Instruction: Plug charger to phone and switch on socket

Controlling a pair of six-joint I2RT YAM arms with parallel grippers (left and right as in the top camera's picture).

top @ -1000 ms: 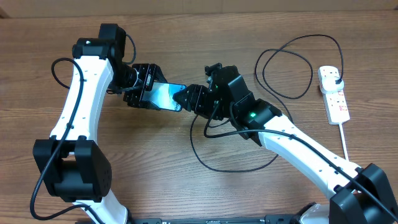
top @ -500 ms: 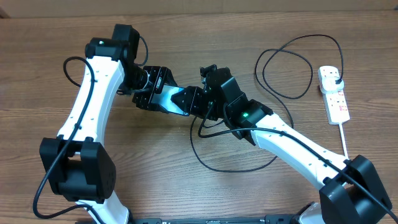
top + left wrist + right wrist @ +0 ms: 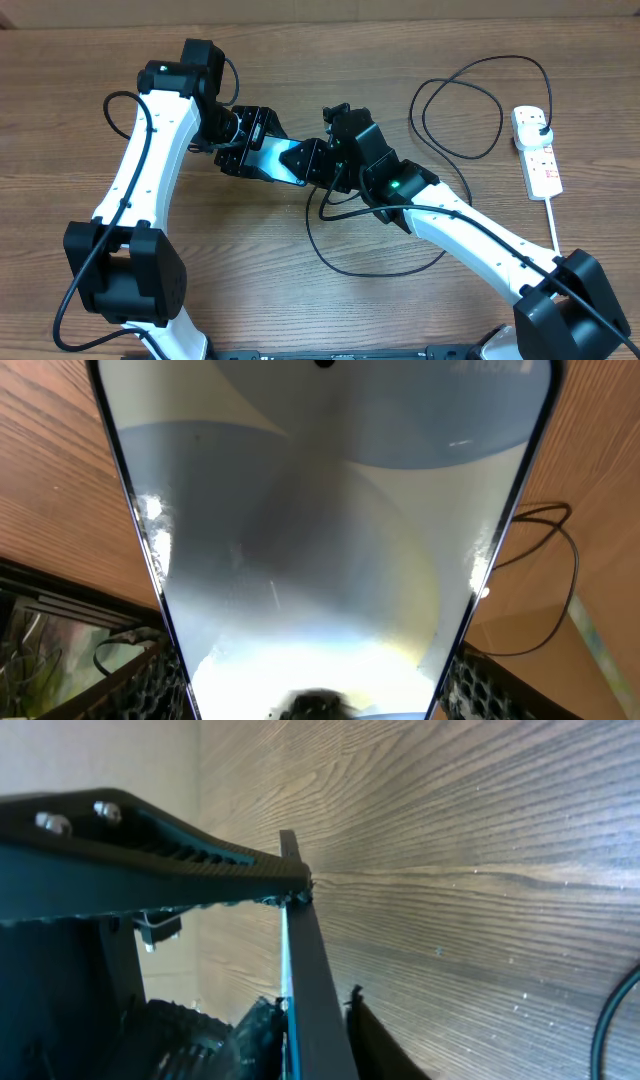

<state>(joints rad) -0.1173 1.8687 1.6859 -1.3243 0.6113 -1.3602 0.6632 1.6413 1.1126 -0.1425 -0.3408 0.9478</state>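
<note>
My left gripper (image 3: pixel 245 150) is shut on the phone (image 3: pixel 270 158) and holds it above the table. The phone's pale blue screen fills the left wrist view (image 3: pixel 320 530), with my fingers on both of its long edges. My right gripper (image 3: pixel 312 163) is at the phone's right end, closing on it. The right wrist view shows the phone edge-on (image 3: pixel 305 980) against my finger (image 3: pixel 150 860). The charger's black cable (image 3: pixel 370 272) loops under my right gripper and across the table to its plug (image 3: pixel 540 122) in the white socket (image 3: pixel 542 165).
The socket lies at the far right, and its white cord (image 3: pixel 555 235) runs toward the front edge. The black cable makes a second loop (image 3: pixel 470 155) at the back right. The table is brown wood.
Since a second ago my left arm has shifted, carrying the phone slightly right. Over the last half second the arms have hardly moved, but my right gripper is closing.
</note>
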